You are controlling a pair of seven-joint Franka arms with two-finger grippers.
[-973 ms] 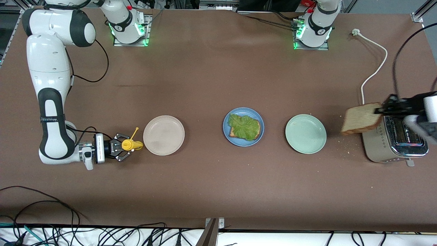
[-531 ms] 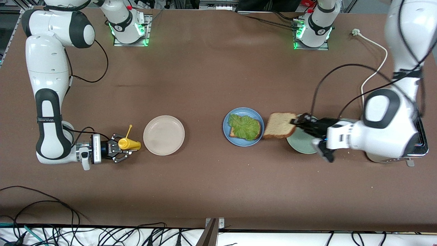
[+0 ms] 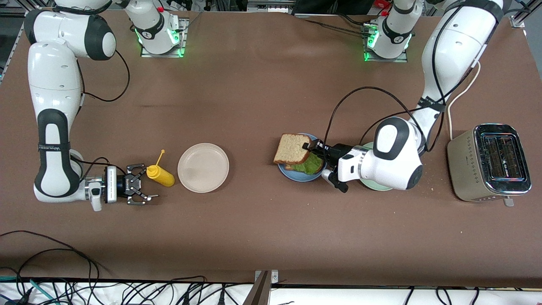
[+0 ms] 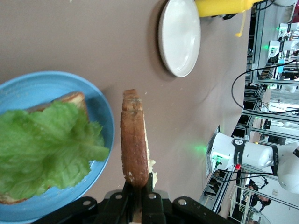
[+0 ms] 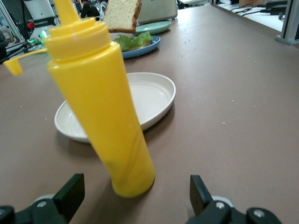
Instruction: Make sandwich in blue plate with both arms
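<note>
- Front view: left gripper (image 3: 310, 148) pinches one edge of the top bread slice (image 3: 291, 149), over the blue plate (image 3: 299, 176) at its rim toward the right arm's end. The slice's flat face is tilted toward the camera, its free edge toward the off-white plate (image 3: 203, 167). Lettuce (image 3: 310, 165) on the lower slice lies in the blue plate. The pale green plate (image 3: 375, 185) is just beside the blue plate, mostly hidden under the left arm; the toaster (image 3: 489, 167) is farther toward the left arm's end. Brown table (image 3: 254, 228); cables hang along its edge nearest the camera.
- Half a second ago the slice hung between the green and blue plates. The right gripper (image 3: 136, 190) then clasped the mustard bottle (image 3: 160, 175); now its fingers are spread and it has backed off, leaving the bottle beside the off-white plate.
- Left wrist view: slice (image 4: 134, 138) seen edge-on, long axis running away from the fingers, over the plate rim (image 4: 105, 116); lettuce (image 4: 46, 149) exposed.
- Right wrist view: bottle (image 5: 100, 109) stands between spread fingers (image 5: 69, 193), untouched, tilted.
</note>
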